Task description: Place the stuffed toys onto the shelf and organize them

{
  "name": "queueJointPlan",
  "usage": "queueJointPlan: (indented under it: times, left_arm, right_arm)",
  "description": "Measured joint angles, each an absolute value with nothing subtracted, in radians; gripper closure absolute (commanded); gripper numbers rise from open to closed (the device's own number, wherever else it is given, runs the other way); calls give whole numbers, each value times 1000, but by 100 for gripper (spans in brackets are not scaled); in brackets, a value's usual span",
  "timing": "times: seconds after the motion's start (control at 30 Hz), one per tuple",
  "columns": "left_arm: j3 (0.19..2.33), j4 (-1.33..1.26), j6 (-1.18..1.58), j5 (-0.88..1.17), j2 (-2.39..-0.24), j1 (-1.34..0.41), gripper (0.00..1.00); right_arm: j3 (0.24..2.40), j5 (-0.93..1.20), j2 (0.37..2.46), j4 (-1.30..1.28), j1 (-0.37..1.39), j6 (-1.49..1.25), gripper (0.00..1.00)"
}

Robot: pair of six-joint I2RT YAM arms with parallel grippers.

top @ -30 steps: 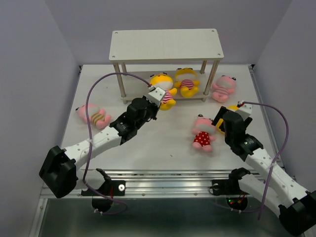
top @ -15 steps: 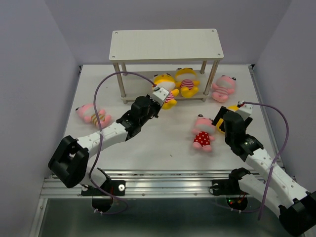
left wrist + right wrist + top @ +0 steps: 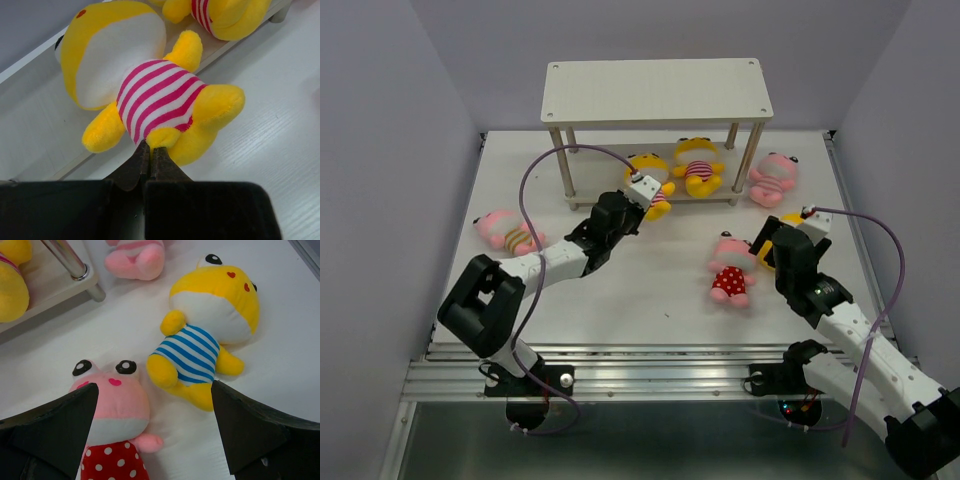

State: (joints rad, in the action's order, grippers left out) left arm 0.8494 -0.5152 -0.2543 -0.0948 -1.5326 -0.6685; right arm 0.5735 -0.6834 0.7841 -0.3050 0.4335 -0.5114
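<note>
The shelf (image 3: 650,90) stands at the back centre. A yellow toy in pink stripes (image 3: 650,178) lies partly on its lower board (image 3: 30,115), body over the front edge. My left gripper (image 3: 642,197) is shut, its tips (image 3: 150,147) touching that toy's (image 3: 160,100) foot. A second yellow toy (image 3: 698,165) lies on the lower board. My right gripper (image 3: 782,240) is open and empty (image 3: 155,390), above the table between a pink polka-dot toy (image 3: 110,410) and a yellow toy in blue stripes (image 3: 200,345).
A pink striped toy (image 3: 775,178) lies on the table by the shelf's right front leg (image 3: 67,257). Another pink striped toy (image 3: 508,232) lies at the left. The shelf's top board holds nothing. Grey walls close in the table on three sides.
My left arm has reached further towards the shelf, and the yellow pink-striped toy still lies partly on the lower board. The right arm has not moved.
</note>
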Motion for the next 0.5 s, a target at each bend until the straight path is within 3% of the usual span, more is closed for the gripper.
queueJointPlan:
  times: [0.5]
  left_arm:
    - [925, -588, -253, -112, -1648, -619, 100]
  right_arm:
    - [573, -704, 779, -298, 434, -501, 0]
